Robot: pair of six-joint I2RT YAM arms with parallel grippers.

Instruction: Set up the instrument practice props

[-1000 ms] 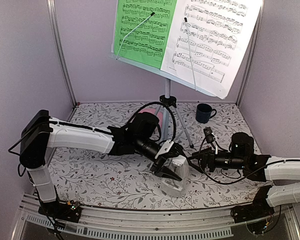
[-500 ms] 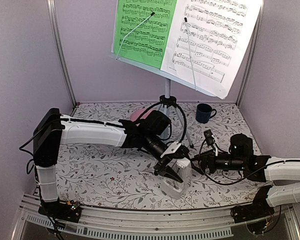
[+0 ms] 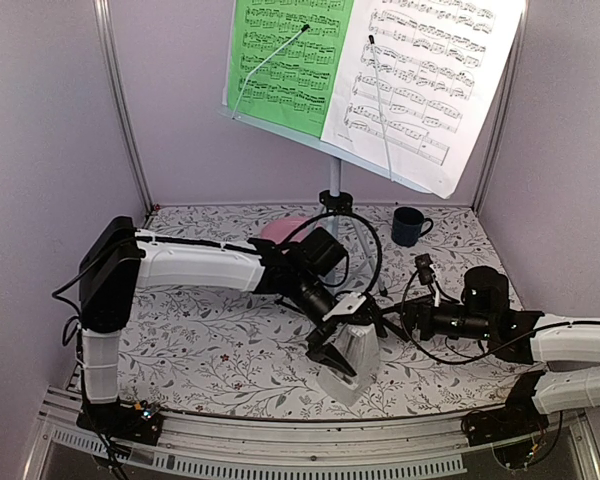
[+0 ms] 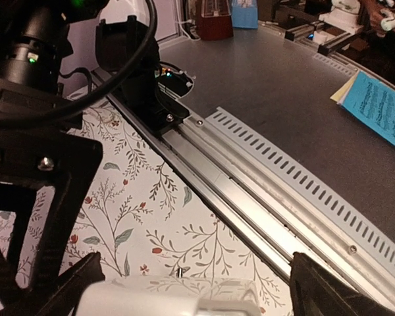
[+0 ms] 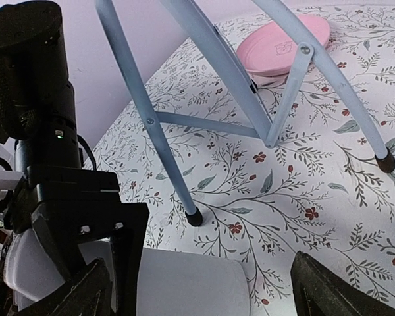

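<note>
The white metronome [image 3: 358,350] stands upright between the left gripper's [image 3: 332,358] open jaws, in front of the music stand's [image 3: 333,178] legs, with the open-jawed right gripper [image 3: 392,322] just beside it.

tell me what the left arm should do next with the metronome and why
Probably draw the left gripper straight back off the white metronome, slowly. Its jaws stand open on either side of it and it appears to sit on the table, so the placing looks done; a sideways pull could tip it.
</note>
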